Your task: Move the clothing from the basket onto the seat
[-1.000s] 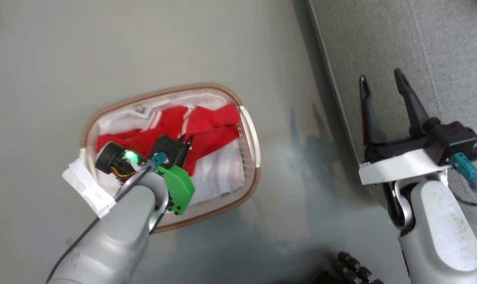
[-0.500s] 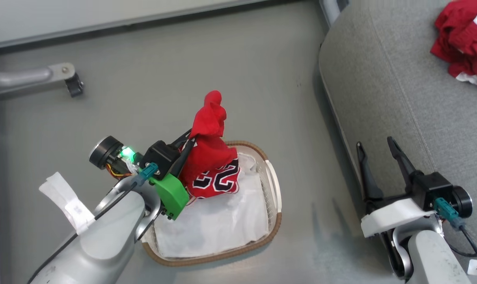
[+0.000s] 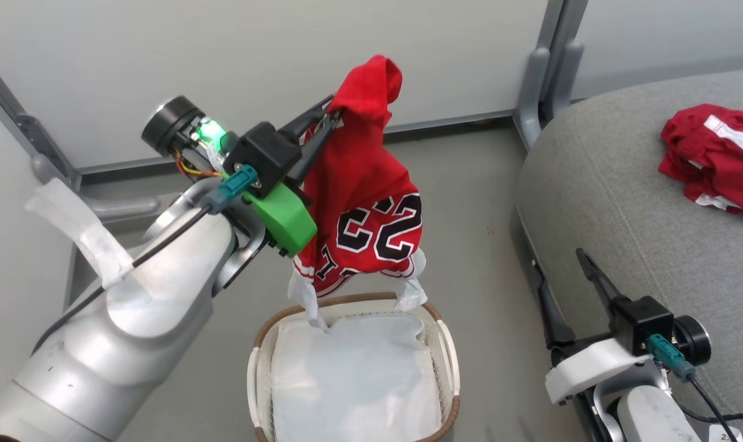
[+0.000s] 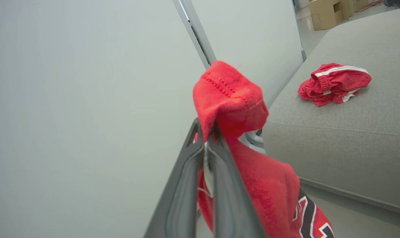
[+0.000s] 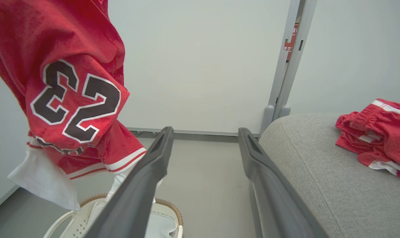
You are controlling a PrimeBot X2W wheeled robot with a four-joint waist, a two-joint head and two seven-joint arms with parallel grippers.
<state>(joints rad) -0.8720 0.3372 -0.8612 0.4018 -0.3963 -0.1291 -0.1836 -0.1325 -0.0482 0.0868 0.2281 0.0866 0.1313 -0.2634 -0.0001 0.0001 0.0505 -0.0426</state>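
My left gripper [image 3: 331,113] is shut on the top fold of a red jersey [image 3: 371,202] with a dark number print. It holds the jersey high above the white basket [image 3: 347,301] on the floor. In the left wrist view the closed fingers [image 4: 220,172] pinch the red fabric [image 4: 229,96]. My right gripper [image 3: 559,261] stands open and empty at the lower right, beside the grey seat [image 3: 623,202]. Its two fingers [image 5: 153,165] frame the floor, with the hanging jersey [image 5: 71,82] to their left. Another red garment [image 3: 715,156] lies crumpled on the seat.
A white cloth sheet [image 3: 353,374] lines the basket, and two separate white pieces [image 3: 301,288] hang from the jersey's hem. A pale wall panel and a grey metal post [image 3: 543,67] stand behind. Grey floor [image 3: 476,202] separates basket and seat.
The left gripper has lifted the red jersey out of the basket and high above it. The head camera has tilted up, bringing the wall into view. The right gripper stays open.
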